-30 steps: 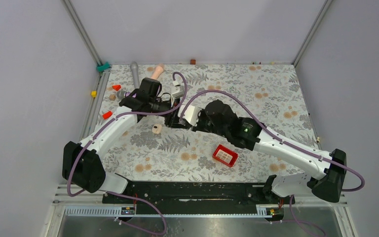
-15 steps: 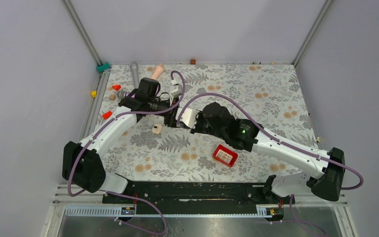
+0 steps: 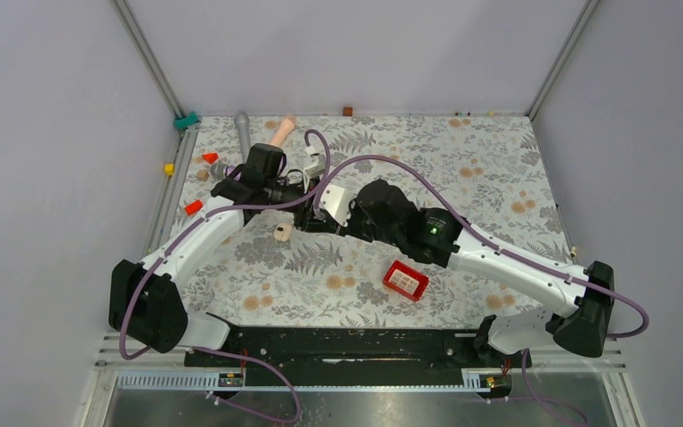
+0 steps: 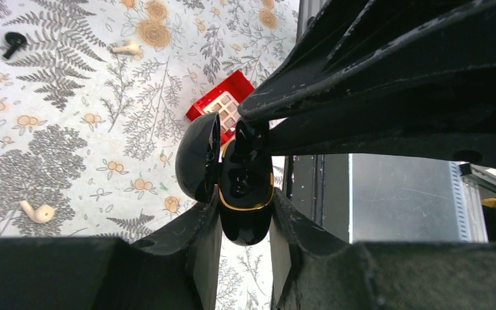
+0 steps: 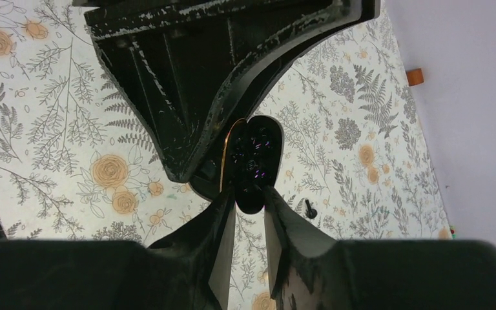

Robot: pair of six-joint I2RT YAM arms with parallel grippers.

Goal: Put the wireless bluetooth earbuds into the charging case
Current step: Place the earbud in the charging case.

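Left jaws: clamping open glossy black charging case (image 4: 245,194)
Right jaws: pinching small black earbud (image 5: 250,197), looks unseated
Loose: cream earbuds (image 4: 37,212)

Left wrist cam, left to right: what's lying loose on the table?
black earbud → lower cream earbud → upper cream earbud → red box. The gripped charging case overlaps the box, so it is left out.

- Charging case (image 4: 245,187): one (black).
- Whitish-cream earbuds (image 4: 37,212): two (both loose on the worktop).
- Black earbuds (image 4: 13,42): one loose; a second seems held at the case.
- Red box (image 3: 405,280): one.
- Red cones (image 3: 210,157): two (near the left edge).
- Tan ring (image 3: 282,233): one.
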